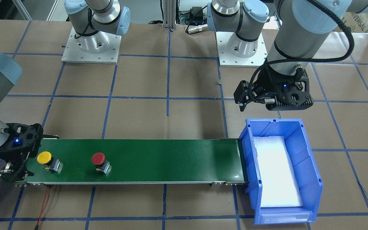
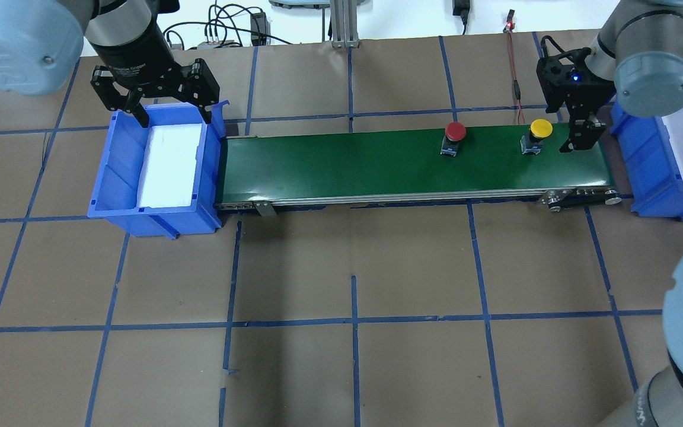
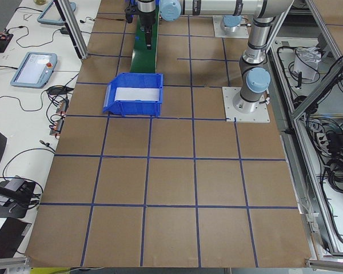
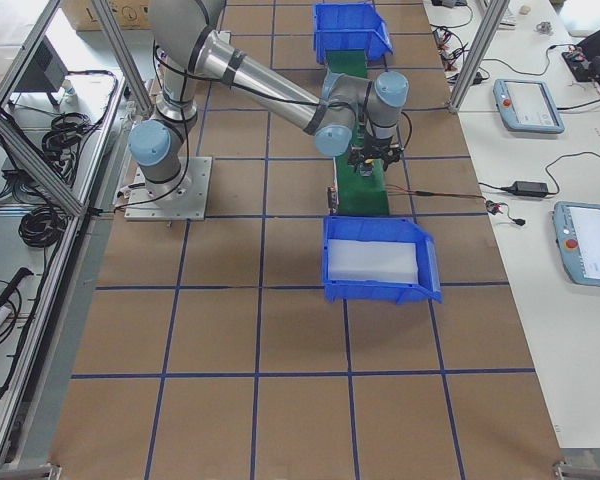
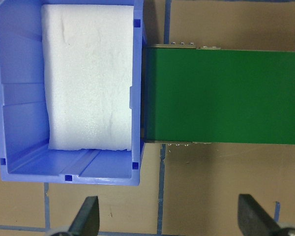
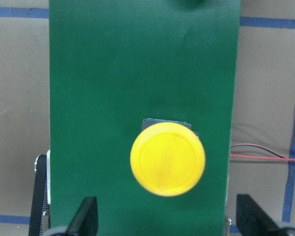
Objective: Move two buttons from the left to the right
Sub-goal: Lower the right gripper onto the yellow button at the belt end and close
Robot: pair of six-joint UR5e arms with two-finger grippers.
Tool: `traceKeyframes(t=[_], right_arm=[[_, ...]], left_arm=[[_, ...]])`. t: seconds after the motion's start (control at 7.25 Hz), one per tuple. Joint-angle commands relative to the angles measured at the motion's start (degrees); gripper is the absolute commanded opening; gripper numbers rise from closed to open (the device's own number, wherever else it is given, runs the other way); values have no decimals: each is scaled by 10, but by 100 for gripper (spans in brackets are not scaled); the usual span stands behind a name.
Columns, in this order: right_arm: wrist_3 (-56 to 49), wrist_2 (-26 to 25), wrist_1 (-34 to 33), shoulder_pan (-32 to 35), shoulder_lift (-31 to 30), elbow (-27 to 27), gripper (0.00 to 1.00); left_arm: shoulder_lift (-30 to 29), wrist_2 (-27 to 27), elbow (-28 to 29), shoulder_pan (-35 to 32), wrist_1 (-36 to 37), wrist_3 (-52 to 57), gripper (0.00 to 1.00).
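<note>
Both buttons sit upright on the green belt point(image 2: 347, 166), toward its 3 o'clock end in the overhead view. The yellow button point(image 2: 541, 128) is closest to that end, and the red button point(image 2: 455, 131) is at its 9 o'clock with a gap between them.

The right jaws are spread wide and empty, just at 3 o'clock of the yellow button and not touching it. On the wrist cam the yellow cap is just ahead of the fingertips point(image 6: 87, 216).

The left jaws are spread too, holding nothing. They hover over the 12 o'clock rim of the blue bin point(image 2: 122, 172) at the belt's 9 o'clock end, which is lined with white foam point(image 2: 169, 166). A second blue bin point(image 2: 644, 169) sits on the counter point(image 2: 377, 267) at the other end.
</note>
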Motion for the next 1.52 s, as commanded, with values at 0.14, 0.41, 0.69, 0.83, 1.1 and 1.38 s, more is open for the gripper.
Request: traceKeyframes(t=[0.14,0.41,0.69,0.83,1.1,1.38], right_arm=[[-1,0,0,-1,2,3,99],[0,0,-1,-2,3,3,99],[-1,0,-1,-2,3,3,99],[-2,1,0,-2,3,3,98],[-2,-1,-1,-4,2,3,49],[-1,-12,-1,-4,0,3,21]], left_arm=[[0,0,0,0,-1,0,100],[0,0,0,0,-1,0,100],[0,0,0,0,-1,-1,100],[0,0,0,0,-1,0,100],[0,0,0,0,0,0,100],[0,0,0,0,0,-1,100]])
